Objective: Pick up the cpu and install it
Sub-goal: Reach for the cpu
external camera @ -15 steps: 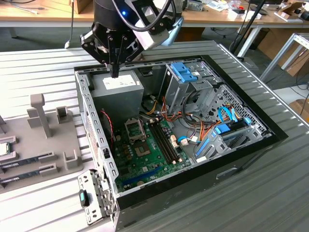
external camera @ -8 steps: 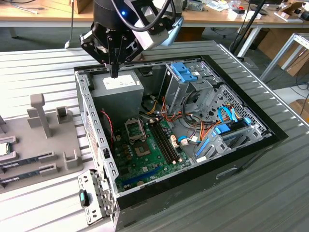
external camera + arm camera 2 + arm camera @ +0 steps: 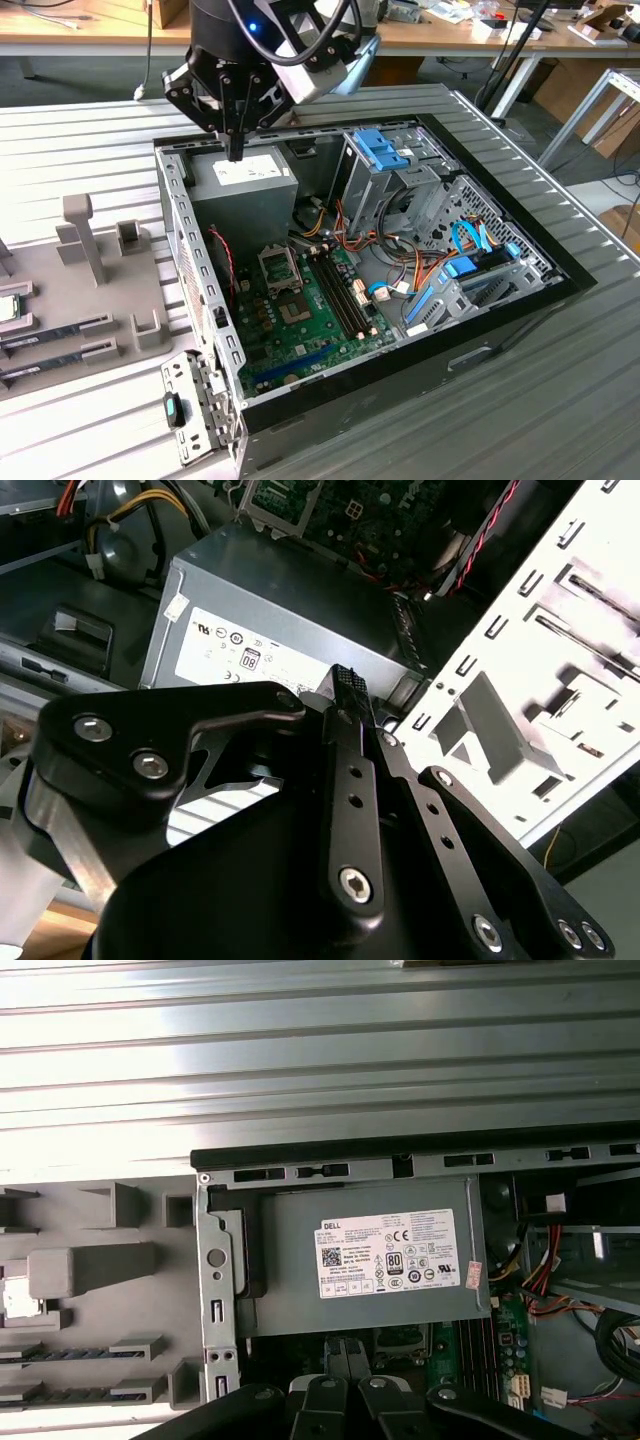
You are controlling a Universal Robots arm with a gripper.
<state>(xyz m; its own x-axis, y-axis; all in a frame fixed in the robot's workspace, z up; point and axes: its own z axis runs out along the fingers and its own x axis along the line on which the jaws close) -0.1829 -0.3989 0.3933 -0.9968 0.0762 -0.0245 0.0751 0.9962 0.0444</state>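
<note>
The cpu (image 3: 7, 307), a small silver square with a green rim, lies on the grey parts tray (image 3: 110, 290) at the exterior view's far left edge. My gripper (image 3: 236, 150) hangs over the back left corner of the open computer case (image 3: 500, 300), above the grey power-supply box (image 3: 243, 180). It is far from the cpu. Its two black fingers stand together, shut and empty, in the second wrist view (image 3: 345, 685) and the first wrist view (image 3: 347, 1352). On the green motherboard (image 3: 300, 310), the socket (image 3: 279, 265) has its metal frame lifted.
Long dark memory sticks (image 3: 50, 328) lie in tray slots near the cpu, beside upright grey tray posts (image 3: 85, 235). Inside the case are blue drive brackets (image 3: 385, 150), orange and red cables (image 3: 400, 270) and the case's metal walls (image 3: 185, 260). The case stands on a ribbed metal table (image 3: 90, 130).
</note>
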